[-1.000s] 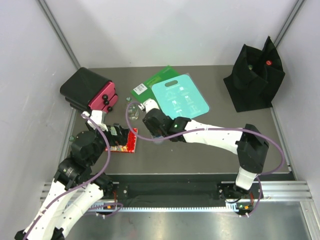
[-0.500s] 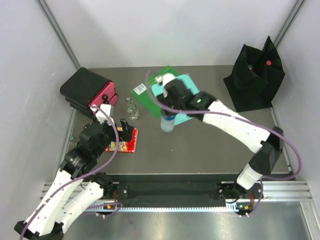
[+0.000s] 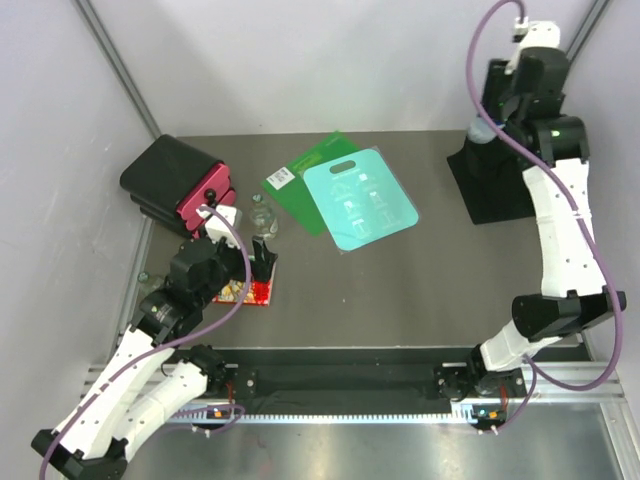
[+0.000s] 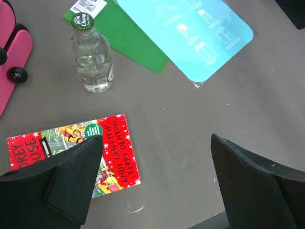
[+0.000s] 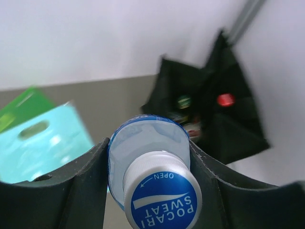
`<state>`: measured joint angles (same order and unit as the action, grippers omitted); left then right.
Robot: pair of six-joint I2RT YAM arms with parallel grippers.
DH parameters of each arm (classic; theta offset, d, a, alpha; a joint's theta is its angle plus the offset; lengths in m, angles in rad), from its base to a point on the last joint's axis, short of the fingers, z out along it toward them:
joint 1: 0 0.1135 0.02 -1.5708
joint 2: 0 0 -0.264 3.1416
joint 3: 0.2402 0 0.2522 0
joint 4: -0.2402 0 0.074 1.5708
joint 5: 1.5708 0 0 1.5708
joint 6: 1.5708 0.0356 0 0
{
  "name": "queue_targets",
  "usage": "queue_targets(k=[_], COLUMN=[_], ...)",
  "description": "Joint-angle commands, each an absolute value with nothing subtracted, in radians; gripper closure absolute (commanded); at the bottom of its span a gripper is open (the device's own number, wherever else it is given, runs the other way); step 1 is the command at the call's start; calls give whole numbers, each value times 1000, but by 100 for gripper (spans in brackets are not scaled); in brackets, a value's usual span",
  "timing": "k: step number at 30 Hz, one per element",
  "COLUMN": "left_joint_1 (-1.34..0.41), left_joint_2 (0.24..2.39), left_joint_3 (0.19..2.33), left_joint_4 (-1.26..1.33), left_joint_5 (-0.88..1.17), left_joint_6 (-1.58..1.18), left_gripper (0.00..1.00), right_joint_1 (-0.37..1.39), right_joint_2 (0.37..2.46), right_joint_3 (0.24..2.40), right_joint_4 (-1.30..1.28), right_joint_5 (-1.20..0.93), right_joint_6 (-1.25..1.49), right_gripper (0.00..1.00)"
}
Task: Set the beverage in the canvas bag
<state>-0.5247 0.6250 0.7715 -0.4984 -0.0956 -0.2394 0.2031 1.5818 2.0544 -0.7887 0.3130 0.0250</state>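
Note:
My right gripper (image 5: 147,149) is shut on a Pocari Sweat bottle (image 5: 161,194) with a blue label and a white and blue cap, gripped just below the neck. In the top view the right gripper (image 3: 489,122) holds the bottle (image 3: 480,133) high in the air at the left edge of the black canvas bag (image 3: 508,185). The bag's open mouth (image 5: 209,119) shows below the bottle, with a green cap and a red cap inside. My left gripper (image 4: 157,162) is open and empty over the table beside a red book (image 4: 71,148).
A clear glass bottle with a green cap (image 4: 90,59) stands near the book. A green sheet (image 3: 300,180) and a cyan board (image 3: 360,200) lie mid-table. A black hard case with a red edge (image 3: 175,180) sits at the far left. Walls close in on both sides.
My right arm has lifted the bottle from the middle of the table and swung it up and right to the bag. The left arm has shifted only slightly.

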Motion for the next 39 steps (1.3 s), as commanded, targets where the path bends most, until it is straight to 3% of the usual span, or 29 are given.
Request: queue_targets(k=[1,10,20,39], left_joint_1=[-528,-526,-528,-528], left_joint_2=[621,615,612,617], left_joint_3=[764,761,758,758], left_joint_4=[-437,-426,-425,-422], left_joint_5=[-80,-77,-89,-97], left_joint_6=[-225,-221,-218,-216], left_gripper=[2,1,1,1], right_joint_1=[77,-95,-153,-170], right_joint_2=[1545,1672,1802,1680], right_joint_3=[2145,2229,2247,2129], right_joint_4=[-548,-460,-318,-603], right_joint_5=[344,264,141,318], right_joint_6=[-38,-60,-58,-60], right_gripper=[100,100,100,100])
